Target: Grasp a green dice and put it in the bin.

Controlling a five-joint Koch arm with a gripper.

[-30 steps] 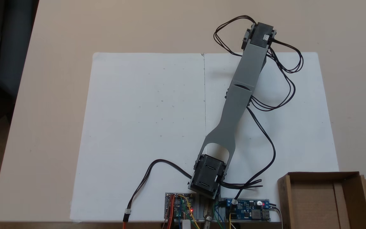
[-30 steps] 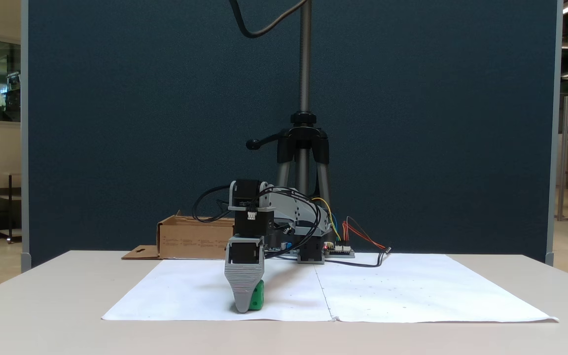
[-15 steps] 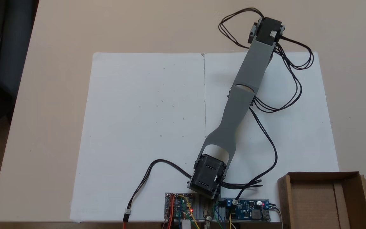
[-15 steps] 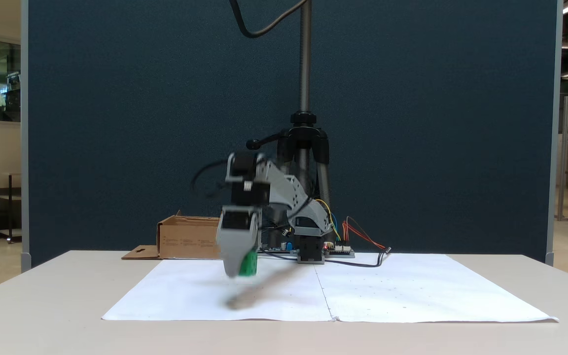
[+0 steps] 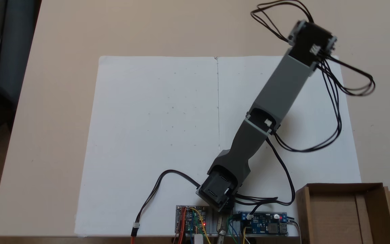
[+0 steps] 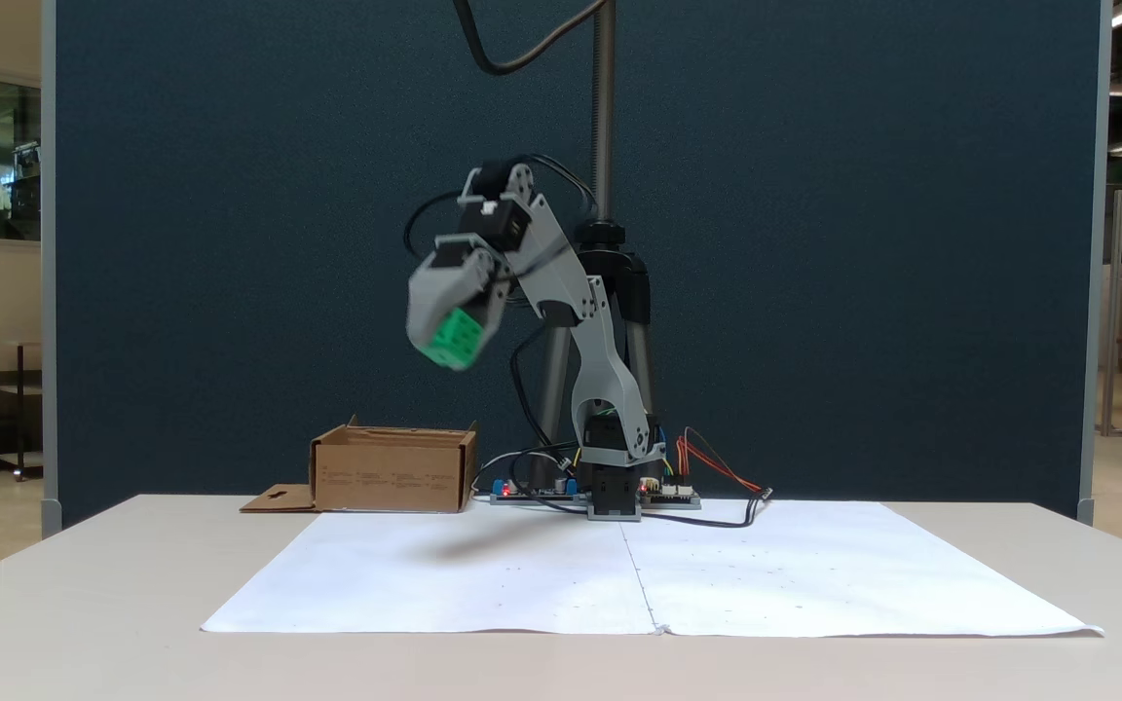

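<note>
Open air separates the raised tool (image 6: pixel 452 341) from the bin (image 6: pixel 393 472).

You've got matt grey plastic arm (image 5: pixel 276 91), brown cardboard bin (image 5: pixel 342 211), smooth glossy-ish green dice (image 6: pixel 454 337), white paper sheets (image 5: pixel 154 135) on matt table (image 5: pixel 63 40).

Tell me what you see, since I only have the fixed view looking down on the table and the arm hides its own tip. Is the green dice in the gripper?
Observer: Yes. In a fixed view the gripper is shut on the green dice.
Operator: Is it off the table?
Observer: Yes, it hangs in the air, well above the white paper.
Operator: High enough for the bin?
Observer: It is higher than the top of the bin walls.
</note>
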